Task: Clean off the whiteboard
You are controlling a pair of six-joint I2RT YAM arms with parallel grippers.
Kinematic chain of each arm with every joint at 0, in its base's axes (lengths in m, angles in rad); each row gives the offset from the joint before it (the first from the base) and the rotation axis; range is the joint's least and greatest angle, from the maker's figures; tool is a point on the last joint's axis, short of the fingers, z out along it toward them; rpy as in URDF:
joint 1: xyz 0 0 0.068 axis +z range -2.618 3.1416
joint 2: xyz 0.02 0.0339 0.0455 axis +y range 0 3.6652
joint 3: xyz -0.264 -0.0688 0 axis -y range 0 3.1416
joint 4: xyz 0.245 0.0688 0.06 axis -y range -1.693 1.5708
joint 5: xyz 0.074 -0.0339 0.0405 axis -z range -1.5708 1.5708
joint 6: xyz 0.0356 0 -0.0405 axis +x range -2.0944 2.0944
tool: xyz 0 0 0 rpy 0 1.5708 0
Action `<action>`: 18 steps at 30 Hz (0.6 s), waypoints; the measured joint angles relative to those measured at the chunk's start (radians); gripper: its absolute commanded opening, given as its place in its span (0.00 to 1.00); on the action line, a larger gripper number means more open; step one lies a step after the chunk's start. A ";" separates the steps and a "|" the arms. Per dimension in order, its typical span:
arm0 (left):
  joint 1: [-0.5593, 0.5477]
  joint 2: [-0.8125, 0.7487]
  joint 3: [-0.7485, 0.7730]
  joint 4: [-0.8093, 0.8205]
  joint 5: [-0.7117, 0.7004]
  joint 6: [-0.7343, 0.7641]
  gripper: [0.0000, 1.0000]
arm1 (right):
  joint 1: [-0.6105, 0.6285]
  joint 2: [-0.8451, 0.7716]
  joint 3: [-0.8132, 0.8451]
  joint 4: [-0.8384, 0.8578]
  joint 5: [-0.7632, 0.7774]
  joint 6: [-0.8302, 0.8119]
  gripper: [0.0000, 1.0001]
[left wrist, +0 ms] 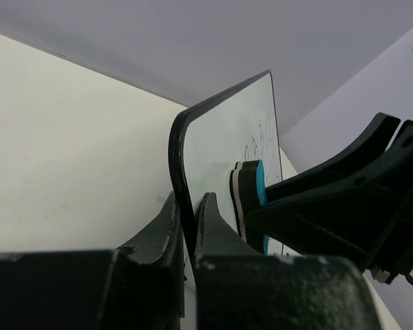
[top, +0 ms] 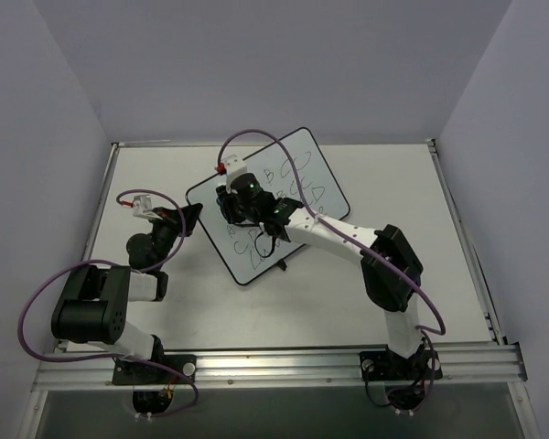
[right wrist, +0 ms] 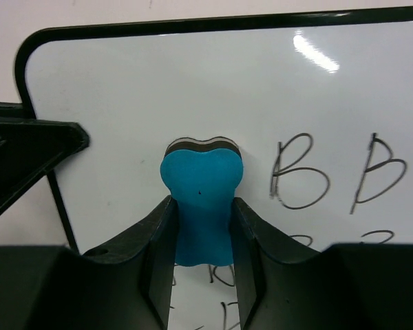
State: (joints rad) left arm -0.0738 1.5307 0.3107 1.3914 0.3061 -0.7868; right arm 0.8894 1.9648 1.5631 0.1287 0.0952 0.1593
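Observation:
The whiteboard lies slanted on the table, with black letters across most of it. It also shows in the left wrist view and the right wrist view. My left gripper is shut on the board's black frame at its left corner. My right gripper is shut on a small blue eraser and holds its felt face against the board near that corner, left of the letters "B B". The eraser also shows in the left wrist view.
The white table is walled at the back and both sides. An aluminium rail runs along the near edge. A small black clip sticks out from the board's near long edge. The left finger lies close beside the eraser.

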 measured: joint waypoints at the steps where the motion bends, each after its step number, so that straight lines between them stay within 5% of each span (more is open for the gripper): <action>1: -0.001 0.000 0.000 0.000 -0.002 0.002 0.02 | -0.011 -0.003 0.000 -0.002 -0.005 -0.002 0.00; 18: -0.013 -0.008 -0.002 0.003 -0.008 0.005 0.02 | -0.225 -0.034 -0.023 -0.034 -0.051 -0.052 0.00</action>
State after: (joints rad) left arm -0.0864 1.5227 0.3092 1.3945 0.2985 -0.7818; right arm 0.6643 1.9305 1.5406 0.0952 0.0441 0.1074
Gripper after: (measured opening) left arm 0.079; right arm 0.291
